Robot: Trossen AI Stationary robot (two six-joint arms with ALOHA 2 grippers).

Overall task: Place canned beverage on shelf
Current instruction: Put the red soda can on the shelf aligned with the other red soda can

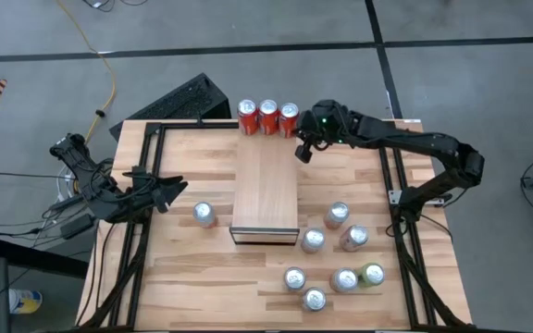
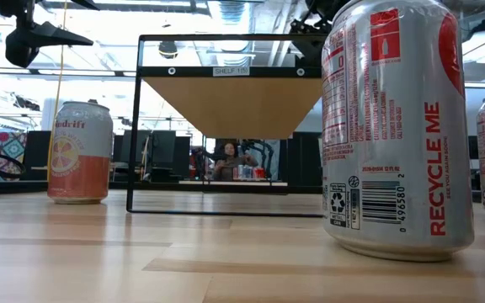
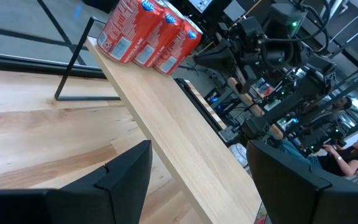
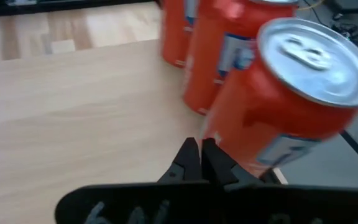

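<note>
The shelf (image 1: 265, 190) stands mid-table with its light wood top up. It also shows in the left wrist view (image 3: 185, 143) and the low view (image 2: 226, 101). Three red cans (image 1: 267, 117) stand upright in a row on its far end, also in the left wrist view (image 3: 148, 31). My right gripper (image 1: 301, 151) is shut and empty above the shelf's far right corner. In the right wrist view (image 4: 201, 158) it is just short of the rightmost red can (image 4: 291, 93). My left gripper (image 1: 169, 190) is open and empty left of the shelf, its fingers (image 3: 126, 180) wide apart.
A silver can (image 1: 204, 215) stands left of the shelf; in the low view it shows an orange label (image 2: 80, 151). Several silver cans (image 1: 337, 215) and a green one (image 1: 372, 274) stand on the table's near right. One of them (image 2: 394, 126) looms close in the low view.
</note>
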